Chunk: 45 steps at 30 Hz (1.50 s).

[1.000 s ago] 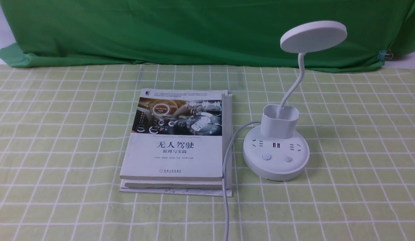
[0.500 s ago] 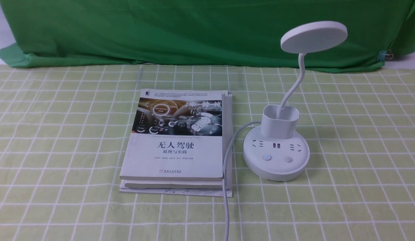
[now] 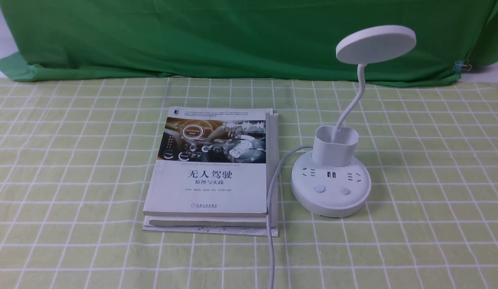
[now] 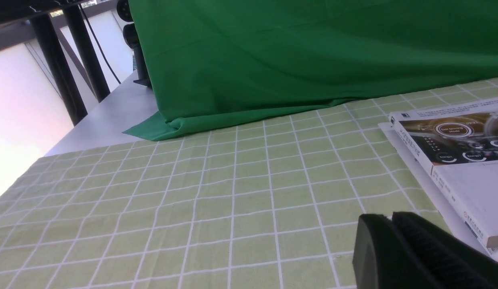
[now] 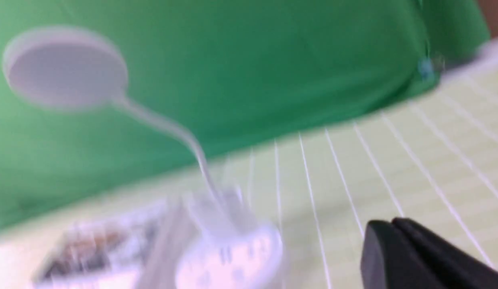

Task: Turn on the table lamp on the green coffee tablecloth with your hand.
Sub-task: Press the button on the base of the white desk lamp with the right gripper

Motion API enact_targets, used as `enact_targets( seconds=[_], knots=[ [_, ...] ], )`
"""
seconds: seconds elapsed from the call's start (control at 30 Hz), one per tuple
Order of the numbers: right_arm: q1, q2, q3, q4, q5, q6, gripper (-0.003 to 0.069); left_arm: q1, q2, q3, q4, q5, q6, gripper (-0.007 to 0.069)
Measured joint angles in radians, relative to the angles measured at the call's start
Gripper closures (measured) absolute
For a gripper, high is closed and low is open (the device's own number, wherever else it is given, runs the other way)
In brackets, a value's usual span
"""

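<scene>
The right pincer [image 5: 391, 224] looks closed and empty, its two black fingers meeting at a seam, though that view is smeared; a closed tip suits poking a button better than a spread one. The left pincer [image 4: 389, 218] is likewise pressed together with nothing in it, low over the tablecloth [image 4: 233, 180] near the book [image 4: 454, 160], apart from the job; neither arm shows in the front view. The lamp [image 3: 335, 146] stands upright on the right half of the tablecloth, just beside the book, its cord [image 3: 271, 208] trailing toward the robot; its two buttons [image 3: 320, 188] sit on the base's near side, facing the robot, so the right arm is probably the one to press; the lamp head looks unlit.
</scene>
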Motion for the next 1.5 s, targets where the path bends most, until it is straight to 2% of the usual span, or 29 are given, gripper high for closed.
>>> enact_targets(
  seconds=[0.03, 0.17, 0.2, 0.3, 0.43, 0.53, 0.7, 1.03, 1.5],
  knots=[
    [0.0, 0.015, -0.014, 0.0, 0.018, -0.008, 0.0624, 0.0, 0.0, 0.0, 0.0, 0.0, 0.0, 0.06],
    [0.133, 0.421, -0.319, 0.0, 0.398, -0.173, 0.0624, 0.0, 0.0, 0.0, 0.0, 0.0, 0.0, 0.06],
    [0.138, 0.439, -0.329, 0.0, 0.409, -0.18, 0.0624, 0.0, 0.0, 0.0, 0.0, 0.0, 0.0, 0.06],
    [0.199, 0.697, -0.462, 0.0, 0.491, -0.263, 0.0624, 0.0, 0.0, 0.0, 0.0, 0.0, 0.0, 0.06],
    [0.24, 0.98, -0.601, 0.036, 0.496, -0.363, 0.0629, 0.0, 0.0, 0.0, 0.0, 0.0, 0.0, 0.06],
    [0.249, 1.18, -0.715, 0.113, 0.495, -0.466, 0.0629, 0.0, 0.0, 0.0, 0.0, 0.0, 0.0, 0.06],
    [0.25, 1.358, -0.824, 0.183, 0.479, -0.547, 0.0629, 0.0, 0.0, 0.0, 0.0, 0.0, 0.0, 0.0599],
    [0.25, 1.563, -0.991, 0.196, 0.469, -0.573, 0.0629, 0.0, 0.0, 0.0, 0.0, 0.0, 0.0, 0.0599],
    [0.25, 1.659, -1.018, 0.187, 0.425, -0.574, 0.0629, 0.0, 0.0, 0.0, 0.0, 0.0, 0.0, 0.0599]
  ],
)
